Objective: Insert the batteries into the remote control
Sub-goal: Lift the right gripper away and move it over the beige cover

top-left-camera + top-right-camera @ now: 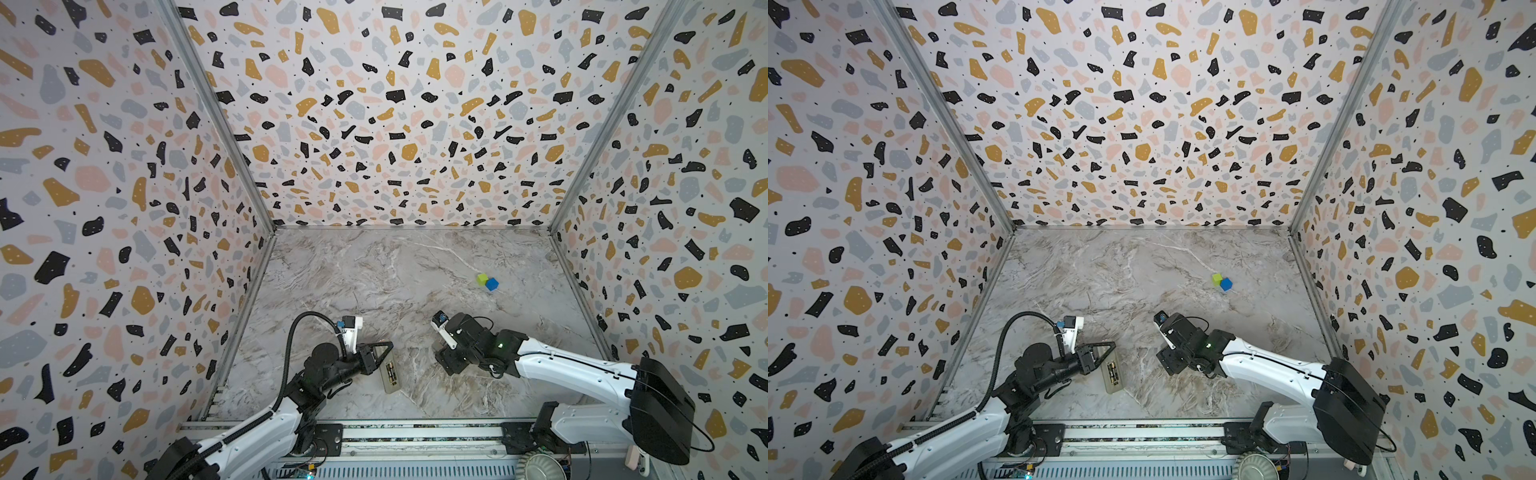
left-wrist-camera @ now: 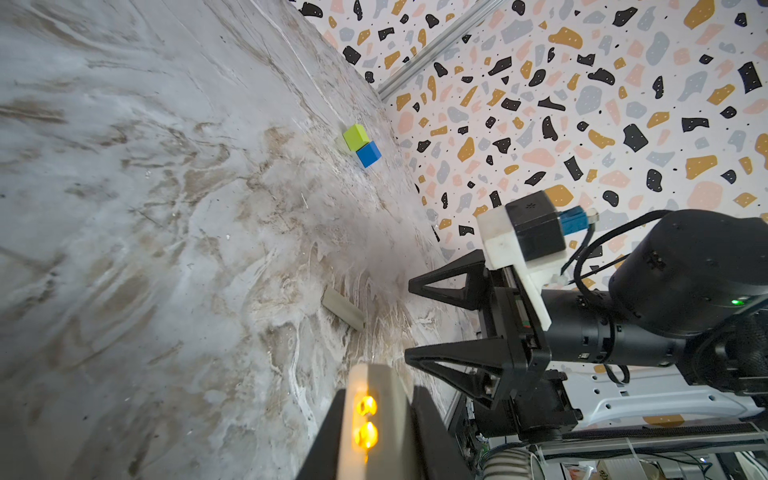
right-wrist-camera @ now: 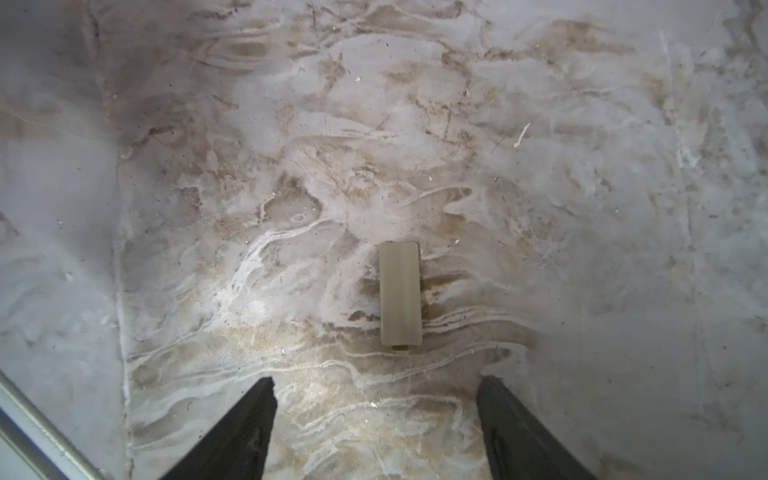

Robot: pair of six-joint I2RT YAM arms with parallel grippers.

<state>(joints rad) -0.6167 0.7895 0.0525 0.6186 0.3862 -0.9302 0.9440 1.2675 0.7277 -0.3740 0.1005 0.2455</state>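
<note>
While left end effector (image 1: 384, 351) grips remote control (image 1: 392, 381) — batteries (image 1: 390, 371) inside — right end effector (image 3: 376, 384) gapes.

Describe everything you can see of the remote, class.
The remote is a slim, pale, plastic-looking rectangle, back up, near the front of the table, left of centre. Its battery bay has no cover on it, and two batteries sit side by side inside, dark with orange ends. The shut left pincer clamps its far end, and the other end points toward the front. No buttons or screen show. Whether the free end rests on the table cannot be told.
</note>
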